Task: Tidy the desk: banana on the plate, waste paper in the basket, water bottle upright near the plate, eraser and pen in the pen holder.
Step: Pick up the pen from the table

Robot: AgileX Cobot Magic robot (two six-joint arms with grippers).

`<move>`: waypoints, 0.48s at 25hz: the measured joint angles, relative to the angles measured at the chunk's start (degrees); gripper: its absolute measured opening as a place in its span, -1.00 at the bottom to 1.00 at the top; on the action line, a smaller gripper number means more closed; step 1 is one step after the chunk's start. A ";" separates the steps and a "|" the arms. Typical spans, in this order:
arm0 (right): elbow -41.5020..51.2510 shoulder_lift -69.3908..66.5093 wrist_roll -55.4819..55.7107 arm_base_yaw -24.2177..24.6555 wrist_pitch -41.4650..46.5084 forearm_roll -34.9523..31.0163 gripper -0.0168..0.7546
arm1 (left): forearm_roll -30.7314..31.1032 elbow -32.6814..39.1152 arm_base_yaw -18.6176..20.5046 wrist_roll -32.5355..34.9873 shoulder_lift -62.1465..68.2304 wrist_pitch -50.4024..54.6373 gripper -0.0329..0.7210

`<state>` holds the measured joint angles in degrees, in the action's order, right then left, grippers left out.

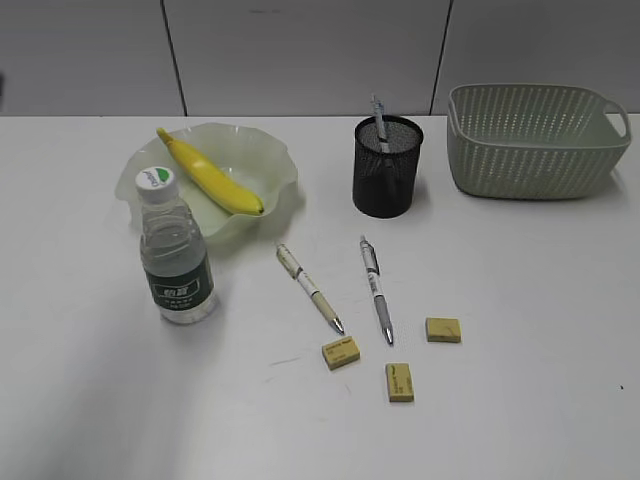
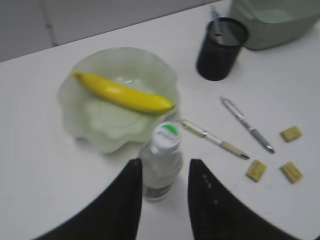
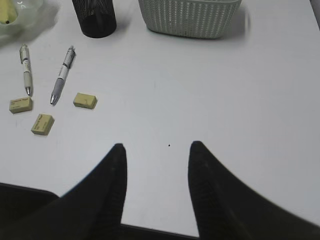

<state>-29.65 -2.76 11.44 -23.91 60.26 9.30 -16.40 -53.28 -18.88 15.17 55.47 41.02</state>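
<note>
Banana (image 1: pixel 210 174): lying across the plate (image 1: pixel 272 150), dark tip toward the front right rim.
Plate: back left on the desk (image 1: pixel 520 300), wavy rim just behind the bottle.
Bottle (image 1: pixel 176 250): upright, white cap on, standing at the plate's front edge.
Holder (image 1: pixel 387 167): black mesh cup right of the plate, one pen (image 1: pixel 378 118) standing inside it.
Loose pens: two on the desk in front of the holder, a cream one (image 1: pixel 309 287) and a grey one (image 1: pixel 376 290), side by side but apart.
Erasers: three yellow blocks near the pen tips, left (image 1: pixel 341 352), middle (image 1: pixel 400 382), right (image 1: pixel 443 329), none touching.
Basket (image 1: pixel 535 140): back right, well clear of the holder.
Left jaws (image 2: pixel 165 187): apart, high above the desk and well short of the bottle, which sits between them in the wrist view; no contact that I can make out.
Right jaws (image 3: pixel 156 170): apart, over bare desk, holding nothing; erasers and pens lie off to their left.
</note>
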 joint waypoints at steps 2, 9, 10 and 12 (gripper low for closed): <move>0.00 0.00 0.00 0.00 0.00 0.00 -0.10 | 1.70 -4.40 -9.07 -0.34 6.06 -1.53 -0.29; 0.00 0.00 -0.05 0.00 0.00 -0.07 -0.10 | 29.26 -20.77 -34.93 -26.45 36.40 4.46 -0.17; 0.00 0.00 -0.05 0.00 0.00 -0.07 -0.10 | 31.02 -23.84 -35.92 -28.69 41.20 5.90 -0.09; 0.00 0.00 -0.05 0.00 0.00 -0.07 -0.10 | 31.77 -29.83 -35.81 -33.61 48.81 8.00 0.13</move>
<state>-29.65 -2.76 11.39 -23.91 60.26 9.23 15.36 -83.11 -54.69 -18.44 104.28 49.02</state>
